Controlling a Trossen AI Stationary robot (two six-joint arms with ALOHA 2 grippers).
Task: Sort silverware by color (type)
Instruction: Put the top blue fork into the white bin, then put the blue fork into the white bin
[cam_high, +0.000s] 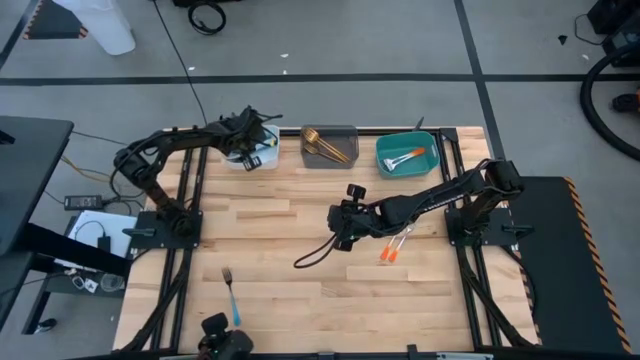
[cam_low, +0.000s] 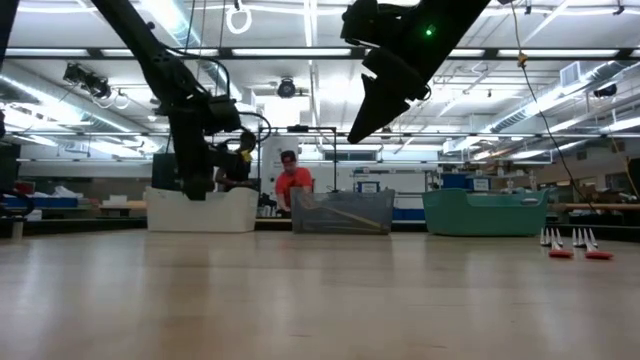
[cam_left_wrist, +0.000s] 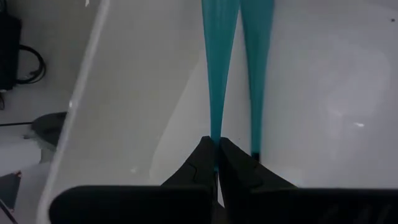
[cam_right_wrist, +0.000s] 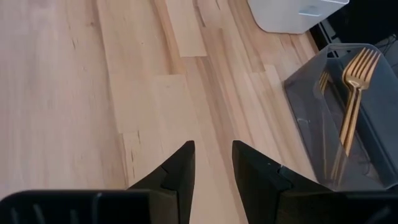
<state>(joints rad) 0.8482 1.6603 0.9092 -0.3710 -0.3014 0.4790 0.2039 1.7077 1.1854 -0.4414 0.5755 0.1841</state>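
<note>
A blue-handled fork (cam_high: 232, 296) lies alone at the table's near left edge. Two orange-handled forks (cam_high: 392, 250) lie right of centre, near the right gripper (cam_high: 340, 228), whose fingers hang parted and empty above the wood. The left gripper (cam_left_wrist: 217, 163) is pinched on a blue handle (cam_left_wrist: 219, 81) inside the white bin (cam_high: 252, 157), far left. Gold forks (cam_high: 325, 147) fill the grey bin (cam_high: 345, 160).

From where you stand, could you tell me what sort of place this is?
Probably a robotics lab or workshop: a wooden table with mounted arms, long ceiling strip lights, and shelves of equipment behind a person in orange.
</note>
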